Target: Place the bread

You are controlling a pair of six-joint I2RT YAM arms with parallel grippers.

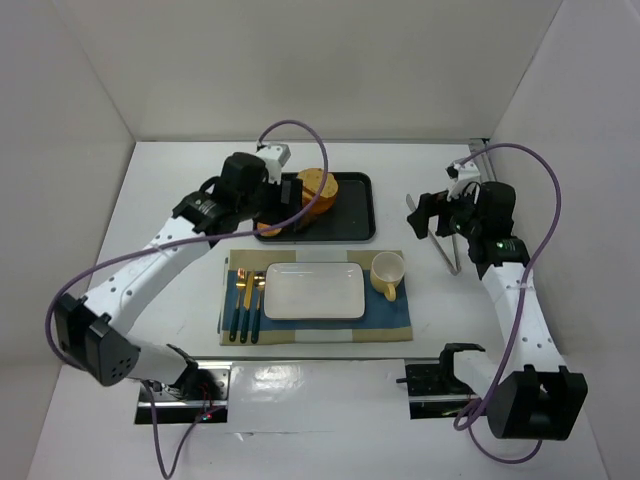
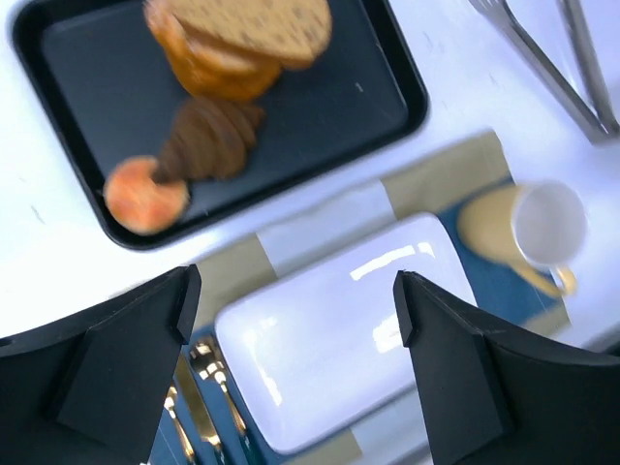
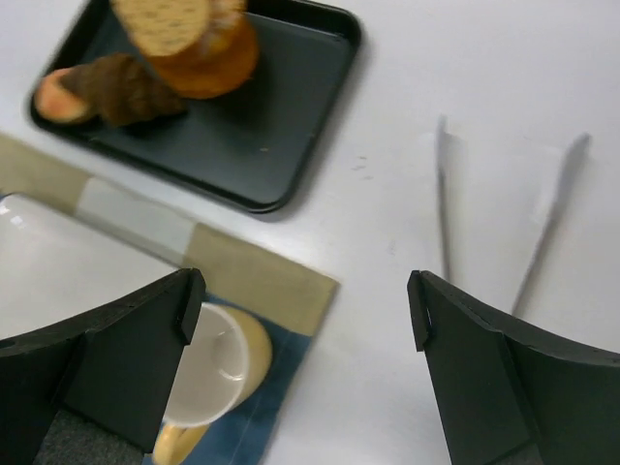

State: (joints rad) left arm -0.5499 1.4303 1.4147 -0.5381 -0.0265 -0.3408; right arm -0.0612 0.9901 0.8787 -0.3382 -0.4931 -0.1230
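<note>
Left fingers [image 2: 126,368] spread wide, nothing between them. Right fingers [image 3: 513,378] same: open, empty.

Left gripper [image 2: 295,358] hangs over the left end of the tray [image 2: 373,92]. Its wrist view shows the plate [image 2: 339,329] between the fingertips and the bread at 11 o'clock. Right gripper [image 3: 305,368] hovers off the tray's right side, above bare table. Tongs [image 3: 446,203] lie at its 1 o'clock, cup [image 3: 218,373] at 8 o'clock.

All the bread is on the tray, crowded into its left half:
- slice [image 2: 252,29] at the far end
- croissant [image 2: 208,140] touching it at the slice's 7 o'clock
- bun [image 2: 145,194] against the croissant, by the tray's near-left corner

Layout from the top: tray at 12 o'clock of the plate, cup at 3, cutlery [image 1: 245,300] at 9, all but the tray on the mat [image 1: 400,320]. Plate is bare.

Looks like the reach for the first pick; nothing placed yet. Left arm is the closer one. My read of the next move:
- drop onto the bun or croissant
- straddle one piece only, since they touch
- close gently, lift clear of the tray rim, carry toward 6 o'clock to the plate

Risk: a finger nudging the neighbouring piece.
</note>
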